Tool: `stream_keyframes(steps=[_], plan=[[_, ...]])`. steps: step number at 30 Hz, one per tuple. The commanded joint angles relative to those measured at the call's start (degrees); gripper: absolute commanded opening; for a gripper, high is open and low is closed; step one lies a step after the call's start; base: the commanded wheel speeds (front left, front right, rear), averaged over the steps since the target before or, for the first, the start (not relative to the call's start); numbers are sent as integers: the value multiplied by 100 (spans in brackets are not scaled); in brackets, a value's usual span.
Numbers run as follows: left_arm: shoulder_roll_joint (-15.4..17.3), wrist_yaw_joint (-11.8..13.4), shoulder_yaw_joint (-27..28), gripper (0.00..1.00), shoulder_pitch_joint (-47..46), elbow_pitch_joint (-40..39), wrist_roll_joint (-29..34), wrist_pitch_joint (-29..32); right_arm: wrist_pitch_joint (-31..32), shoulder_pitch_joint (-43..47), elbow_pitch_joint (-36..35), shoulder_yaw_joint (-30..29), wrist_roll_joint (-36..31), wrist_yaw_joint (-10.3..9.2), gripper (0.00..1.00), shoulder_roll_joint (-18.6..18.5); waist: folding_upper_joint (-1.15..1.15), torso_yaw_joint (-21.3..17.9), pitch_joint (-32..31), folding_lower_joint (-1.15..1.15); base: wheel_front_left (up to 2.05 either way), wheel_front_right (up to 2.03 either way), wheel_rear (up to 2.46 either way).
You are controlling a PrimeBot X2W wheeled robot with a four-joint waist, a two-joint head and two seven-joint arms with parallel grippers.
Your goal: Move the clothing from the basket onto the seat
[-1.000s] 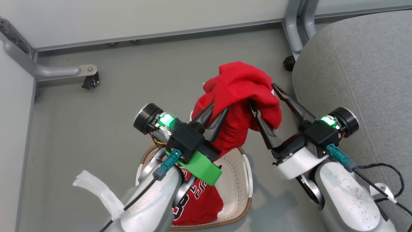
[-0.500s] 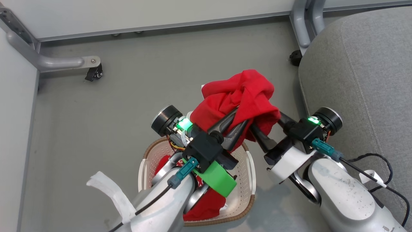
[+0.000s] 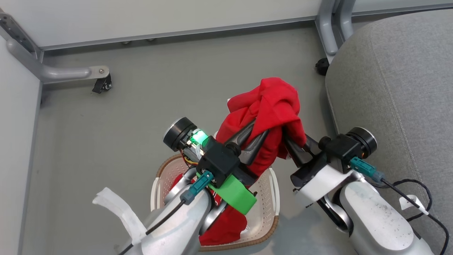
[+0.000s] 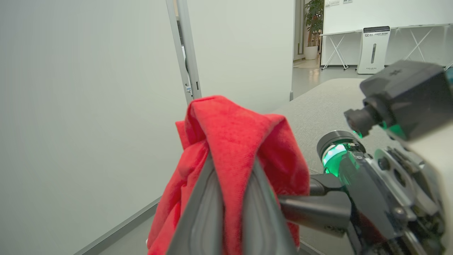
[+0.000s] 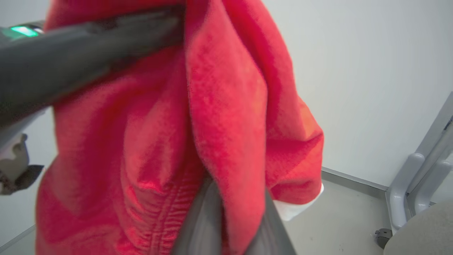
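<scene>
Red white-trimmed shorts (image 3: 272, 106) hang above the white perforated plastic basket (image 3: 273, 186), pinched by left tool (image 3: 256, 132) and right tool (image 3: 299, 147), short of the light-grey fabric seat (image 3: 389, 88); red jersey (image 3: 226, 226) lies in the basket, awaiting transfer.

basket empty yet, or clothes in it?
Not empty: a red garment lies in the basket; the shorts are bunched above it, clamped by the left gripper and right gripper.
</scene>
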Motion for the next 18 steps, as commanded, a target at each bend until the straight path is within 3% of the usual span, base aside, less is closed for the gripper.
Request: stream_keyframes(steps=[1,18], plan=[[0,23,18,100,62,-11,-27,-21,-14,93,-24,-105,39,-6,0,28,56,-16,-13,0,0,0,0],[1,21,-44,100,257,-22,45,-21,-14,294,74,-1298,-190,-6,0,352,56,-66,-94,0,0,0,0]])
